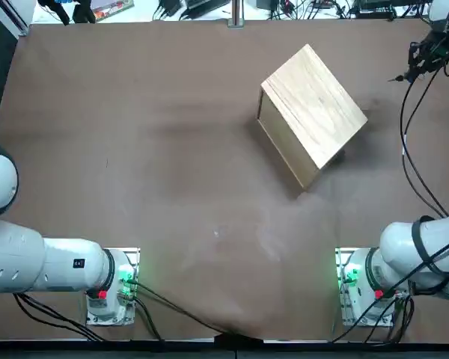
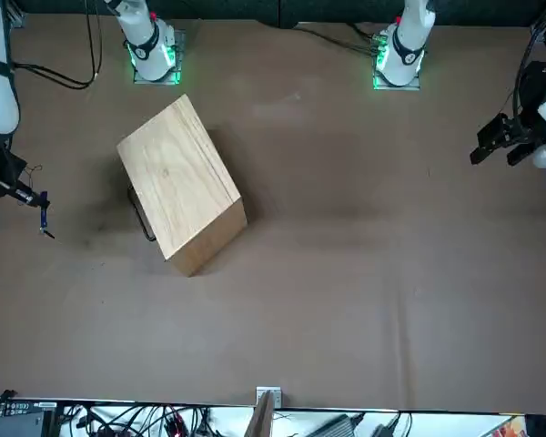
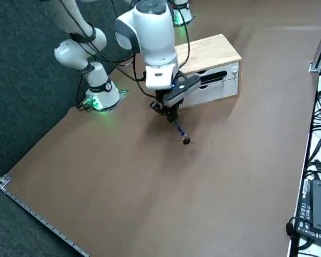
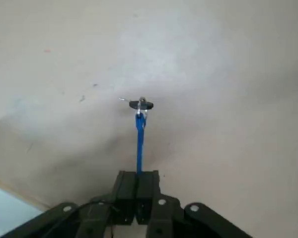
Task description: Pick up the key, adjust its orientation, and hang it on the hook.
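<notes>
Nearest the lens in the right wrist view, the right gripper point(image 4: 138, 173): its two fingers closing together on a blue strap point(image 4: 140, 144), leaving hardly any gap; at the strap's far end, a dark-headed key point(image 4: 141, 105) hanging by a metal ring point(image 4: 142, 100). Beyond it, the table point(image 4: 228, 148) is showing pale and scuffed. Right side view: one right arm point(image 3: 155, 48), white, reaching over the table and angling its gripper downward, the strap slanting below it and the key dangling at its tip; behind the arm, one wooden-topped cabinet point(image 3: 208, 53) presenting white drawer fronts point(image 3: 216, 90), contents hidden. Front view: the same arm reaching in at the left edge, strap and key hanging beside the cabinet, whose dark handle point(image 2: 141, 217) is projecting from the side nearer the arm. Top view: the gripper extending near the right edge, the key pointing toward the cabinet side; at the upper left, a colourful printed item point(image 1: 112, 9) is lying beyond the table, its print too small to read.
</notes>
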